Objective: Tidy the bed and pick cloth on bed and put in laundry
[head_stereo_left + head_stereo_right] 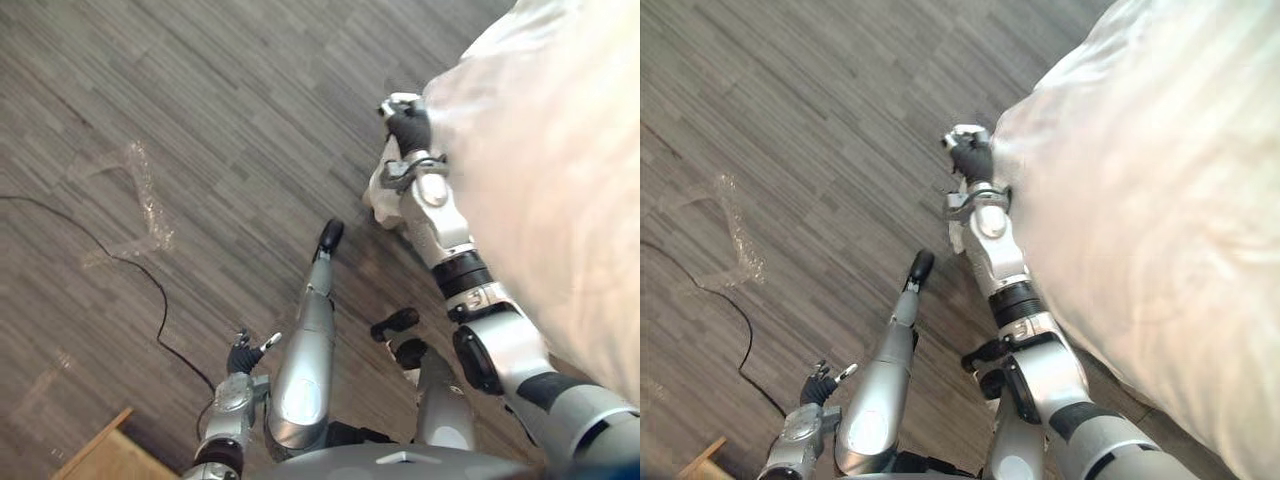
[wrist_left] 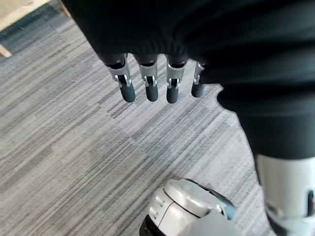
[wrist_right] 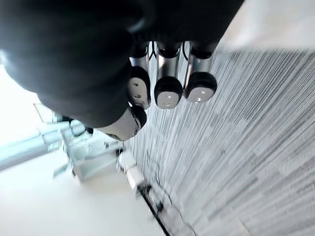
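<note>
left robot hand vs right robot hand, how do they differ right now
The left robot hand hangs over the grey floor, away from the bedding; the right robot hand is at the edge of the white bedding. The left robot hand's fingers are straight, the right robot hand's curled. Both hold nothing.

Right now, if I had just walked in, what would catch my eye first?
The big white bedding billows across the right side, with the robot's right hand up against its edge. On the grey floor to the left lies a crinkled patch of clear plastic, and the left hand hangs open low down, near a wooden corner.
</note>
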